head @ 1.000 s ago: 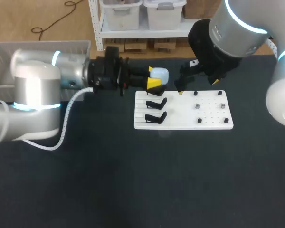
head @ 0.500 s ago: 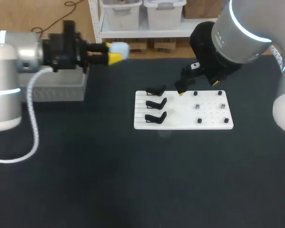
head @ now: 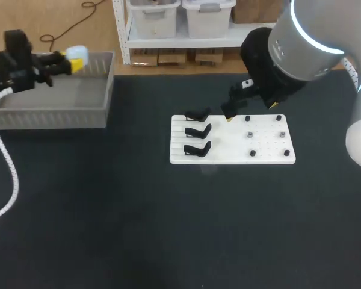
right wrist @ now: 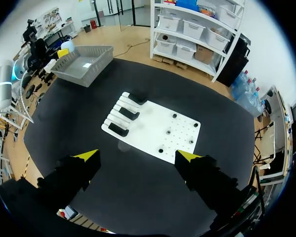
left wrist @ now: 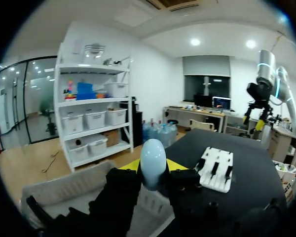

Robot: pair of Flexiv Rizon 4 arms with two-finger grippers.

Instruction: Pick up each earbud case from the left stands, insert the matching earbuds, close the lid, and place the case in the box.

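Pinching the earbud case [left wrist: 153,154] in the left gripper [left wrist: 153,166] over the box [head: 54,112], with the right gripper [right wrist: 138,157] spread empty. Probably light, hard, slippery: best squeezed mid-body.

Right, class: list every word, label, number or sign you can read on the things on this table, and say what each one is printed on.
There are none to read.
The earbud case held in the left claw shows a plain surface.
The white board, its black stands and the grey box show no print or marks either.
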